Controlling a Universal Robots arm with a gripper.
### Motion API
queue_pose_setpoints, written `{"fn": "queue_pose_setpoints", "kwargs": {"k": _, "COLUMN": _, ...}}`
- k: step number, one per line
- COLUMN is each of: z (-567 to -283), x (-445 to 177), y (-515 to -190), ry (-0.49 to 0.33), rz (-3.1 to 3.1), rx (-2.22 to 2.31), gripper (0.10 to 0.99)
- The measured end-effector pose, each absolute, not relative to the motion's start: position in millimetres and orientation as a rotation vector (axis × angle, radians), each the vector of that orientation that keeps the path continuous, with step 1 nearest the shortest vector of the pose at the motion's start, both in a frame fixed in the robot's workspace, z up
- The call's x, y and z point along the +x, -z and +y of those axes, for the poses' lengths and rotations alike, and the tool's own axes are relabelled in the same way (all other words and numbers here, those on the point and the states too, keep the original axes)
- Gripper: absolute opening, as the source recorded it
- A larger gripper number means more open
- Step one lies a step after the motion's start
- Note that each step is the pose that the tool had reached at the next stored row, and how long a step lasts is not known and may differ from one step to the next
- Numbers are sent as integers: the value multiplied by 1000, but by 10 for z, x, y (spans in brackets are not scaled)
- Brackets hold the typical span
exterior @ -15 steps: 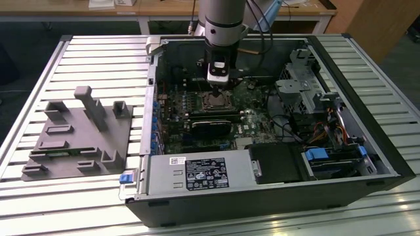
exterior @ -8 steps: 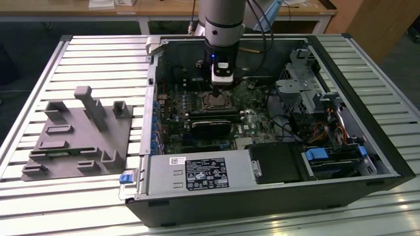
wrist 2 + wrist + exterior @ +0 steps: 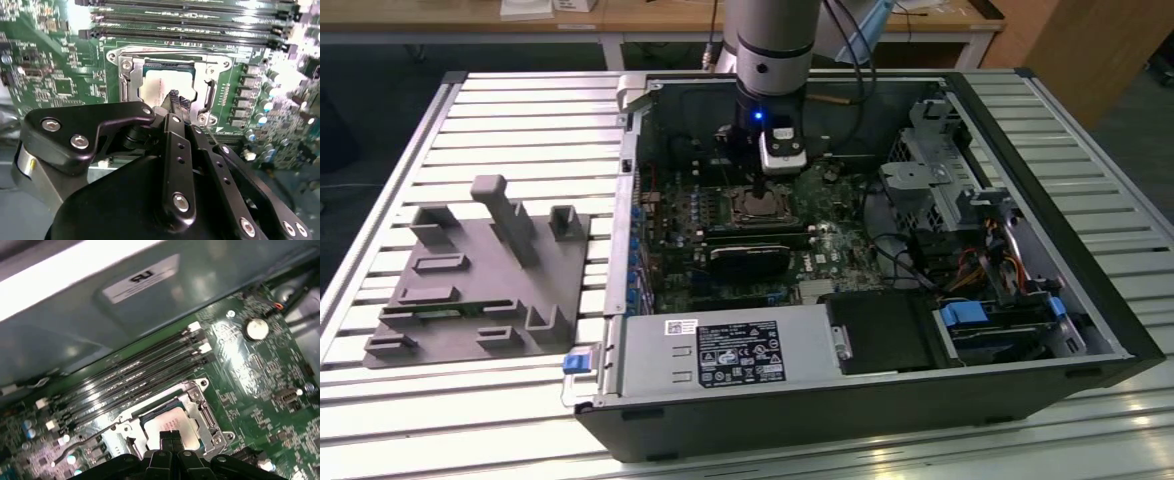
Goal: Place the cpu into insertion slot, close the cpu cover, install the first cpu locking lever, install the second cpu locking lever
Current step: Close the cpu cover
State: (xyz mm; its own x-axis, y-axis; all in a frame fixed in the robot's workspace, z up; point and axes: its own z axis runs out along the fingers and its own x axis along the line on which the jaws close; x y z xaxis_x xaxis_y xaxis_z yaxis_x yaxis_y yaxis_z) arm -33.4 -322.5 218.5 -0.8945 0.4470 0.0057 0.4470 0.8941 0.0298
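Slatted table (image 3: 520, 110): open PC case (image 3: 720, 425), grey fixture (image 3: 467, 290).

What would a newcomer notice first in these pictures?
The open computer case in the middle of the exterior view, with the arm reaching down into it. In both wrist views the gripper, shut, hangs over the cpu, which the silvery cpu cover frames. A grey fixture lies on the slatted table at the exterior view's left.
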Motion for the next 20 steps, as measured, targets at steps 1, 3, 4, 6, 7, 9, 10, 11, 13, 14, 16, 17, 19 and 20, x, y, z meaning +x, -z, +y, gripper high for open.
{"fn": "queue_pose_setpoints", "kwargs": {"k": 1, "z": -3224, "x": -334, "y": -2182, "ry": -48, "rz": 3062, "rx": 695, "gripper": 106}}
{"fn": "queue_pose_setpoints", "kwargs": {"k": 3, "z": -3224, "x": -334, "y": -2178, "ry": -48, "rz": 3075, "rx": 637, "gripper": 106}}
{"fn": "queue_pose_setpoints", "kwargs": {"k": 4, "z": -3225, "x": -334, "y": -2176, "ry": -48, "rz": 3081, "rx": 609, "gripper": 106}}
{"fn": "queue_pose_setpoints", "kwargs": {"k": 6, "z": -3225, "x": -334, "y": -2171, "ry": -48, "rz": 3092, "rx": 554, "gripper": 106}}
{"fn": "queue_pose_setpoints", "kwargs": {"k": 7, "z": -3225, "x": -334, "y": -2169, "ry": -48, "rz": 3097, "rx": 526, "gripper": 106}}
{"fn": "queue_pose_setpoints", "kwargs": {"k": 9, "z": -3225, "x": -334, "y": -2165, "ry": -48, "rz": 3106, "rx": 468, "gripper": 106}}
{"fn": "queue_pose_setpoints", "kwargs": {"k": 10, "z": -3225, "x": -334, "y": -2163, "ry": -48, "rz": 3110, "rx": 440, "gripper": 106}}
{"fn": "queue_pose_setpoints", "kwargs": {"k": 11, "z": -3225, "x": -334, "y": -2161, "ry": -48, "rz": 3114, "rx": 412, "gripper": 106}}
{"fn": "queue_pose_setpoints", "kwargs": {"k": 13, "z": -3225, "x": -334, "y": -2157, "ry": -48, "rz": 3120, "rx": 356, "gripper": 106}}
{"fn": "queue_pose_setpoints", "kwargs": {"k": 14, "z": -3225, "x": -334, "y": -2155, "ry": -49, "rz": 3122, "rx": 327, "gripper": 106}}
{"fn": "queue_pose_setpoints", "kwargs": {"k": 16, "z": -3225, "x": -334, "y": -2151, "ry": -49, "rz": 3127, "rx": 269, "gripper": 106}}
{"fn": "queue_pose_setpoints", "kwargs": {"k": 17, "z": -3225, "x": -334, "y": -2149, "ry": -49, "rz": 3129, "rx": 241, "gripper": 106}}
{"fn": "queue_pose_setpoints", "kwargs": {"k": 19, "z": -3225, "x": -334, "y": -2145, "ry": -49, "rz": 3132, "rx": 185, "gripper": 106}}
{"fn": "queue_pose_setpoints", "kwargs": {"k": 20, "z": -3225, "x": -334, "y": -2144, "ry": -49, "rz": 3133, "rx": 158, "gripper": 106}}
